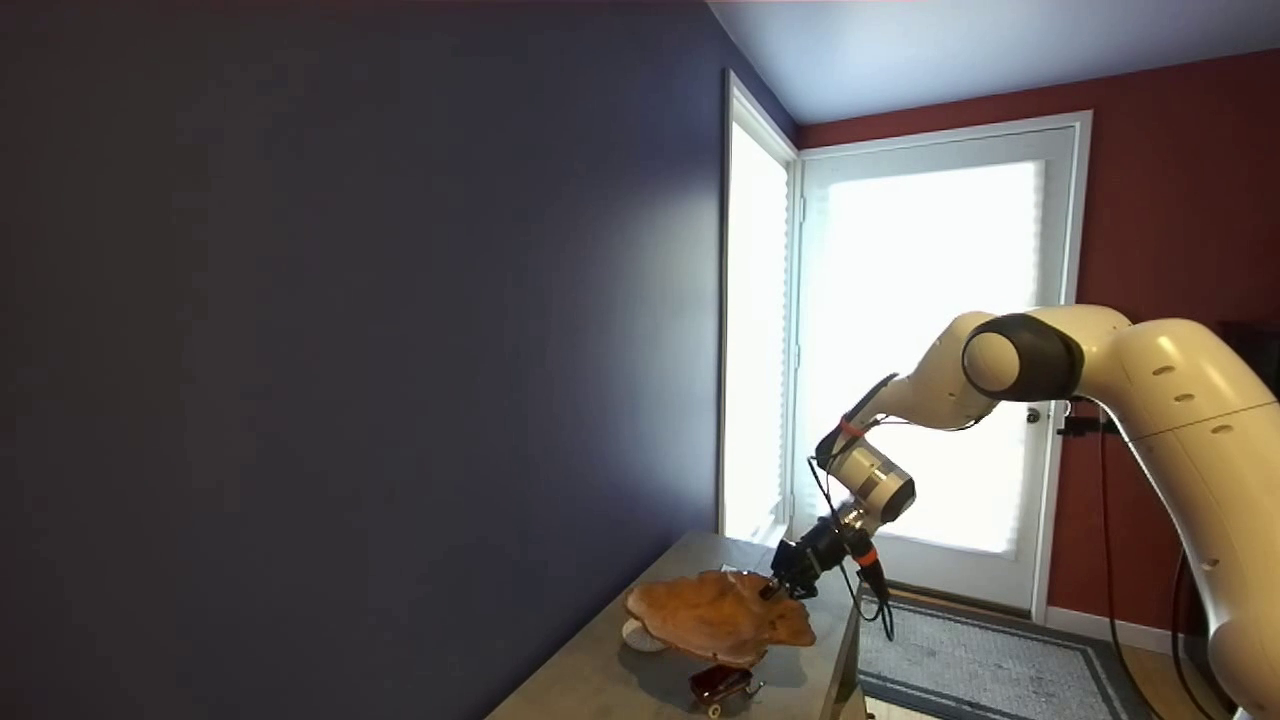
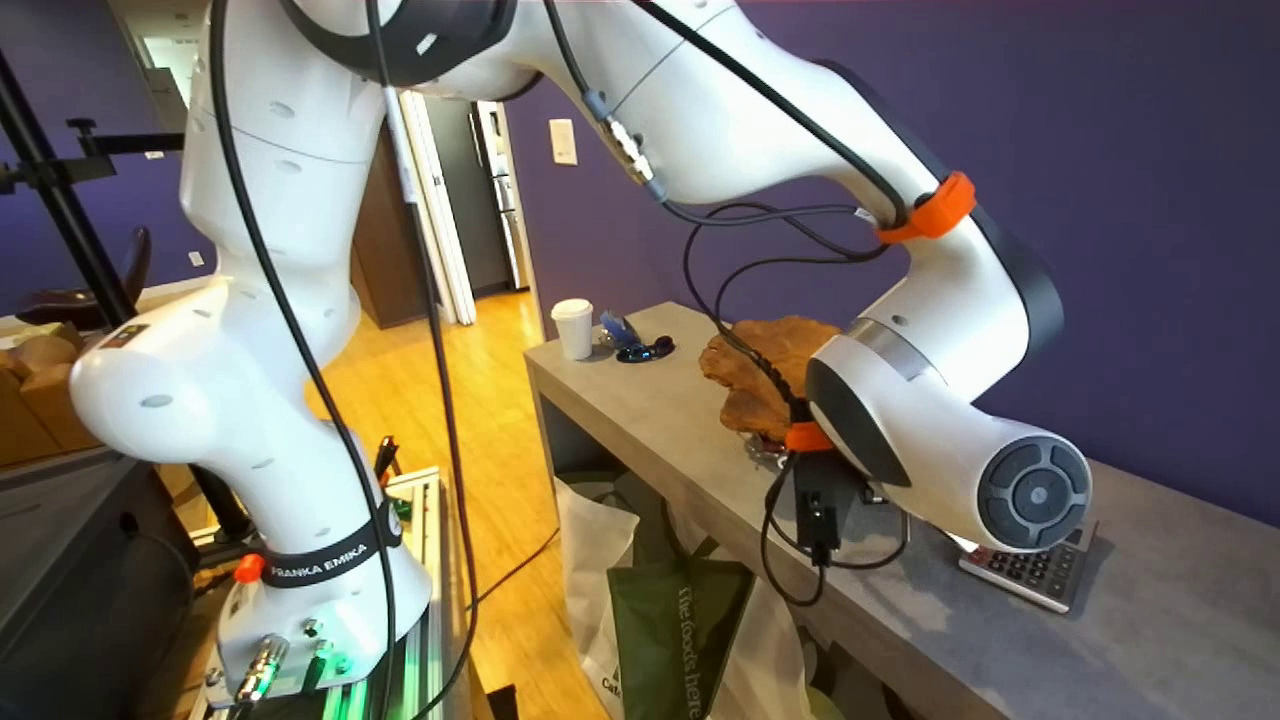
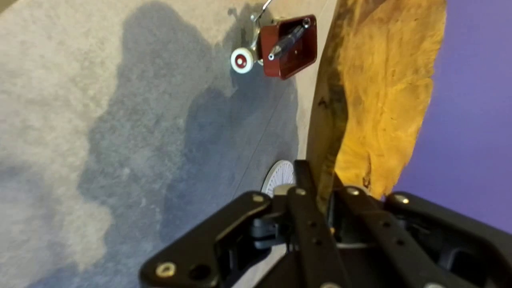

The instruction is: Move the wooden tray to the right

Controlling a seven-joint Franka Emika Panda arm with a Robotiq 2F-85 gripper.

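The wooden tray (image 1: 700, 615) is orange-brown with an uneven edge. It is held tilted above the grey table, and its shadow shows on the tabletop below. It also shows in the wrist view (image 3: 384, 92), seen steeply from the side, and in an exterior view (image 2: 765, 365), partly behind the arm. My gripper (image 1: 780, 590) is at the tray's edge on the side toward the arm. In the wrist view my gripper's fingers (image 3: 320, 176) sit on both faces of the rim and are shut on it. In an exterior view the fingers are hidden behind the wrist.
A small red wagon (image 3: 290, 48) with a pen in it stands below the tray. A white round disc (image 3: 280, 176) lies under the tray's far side. A calculator (image 2: 1040, 570), a white cup (image 2: 573, 330) and dark sunglasses (image 2: 645, 348) are on the table. A purple wall borders the table.
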